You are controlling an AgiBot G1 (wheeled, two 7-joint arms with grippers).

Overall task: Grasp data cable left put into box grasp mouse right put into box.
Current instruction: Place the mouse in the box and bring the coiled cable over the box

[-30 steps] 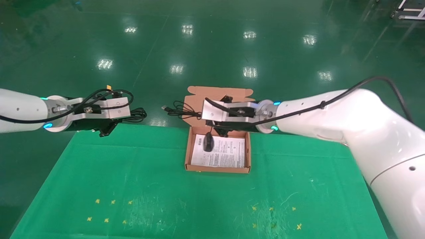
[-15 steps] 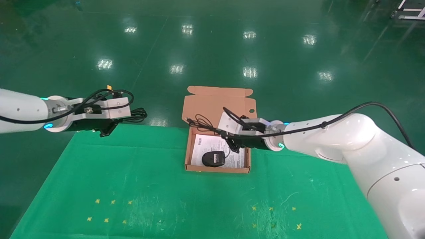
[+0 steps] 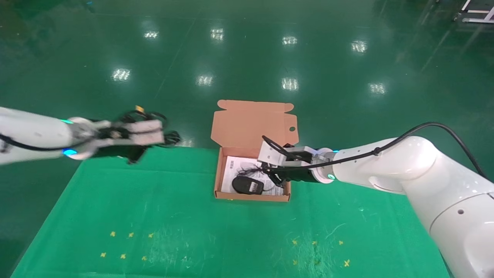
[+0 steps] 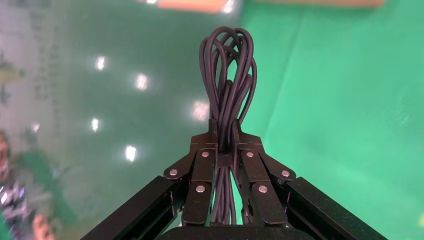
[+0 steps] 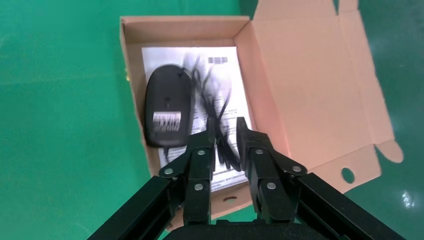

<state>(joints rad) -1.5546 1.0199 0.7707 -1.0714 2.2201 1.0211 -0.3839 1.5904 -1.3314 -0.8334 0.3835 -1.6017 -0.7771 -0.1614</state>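
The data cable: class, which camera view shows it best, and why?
The left wrist view shows the data cable best: its black loops stand clear while the left gripper pinches the bundle. The head view shows it only as a small dark smear at that gripper. The right wrist view does not show it.

You see the thin black looped data cable [image 4: 227,85] bunched into a long bundle and pinched between the left gripper's [image 4: 226,145] fingers [image 4: 202,167], its loops sticking out past the fingertips, off the far left edge of the green counter [image 3: 154,208]. Your small black oval mouse [image 3: 247,185] lies belly-up, label showing, inside the shallow orange-brown cardboard box [image 3: 218,175], on a white printed sheet near the front wall. Its thin black cord [image 5: 215,112] trails in a loose tangle across the sheet. The box's tabbed flap lid [image 3: 252,123] stands open at the back, one round hole near its right edge.
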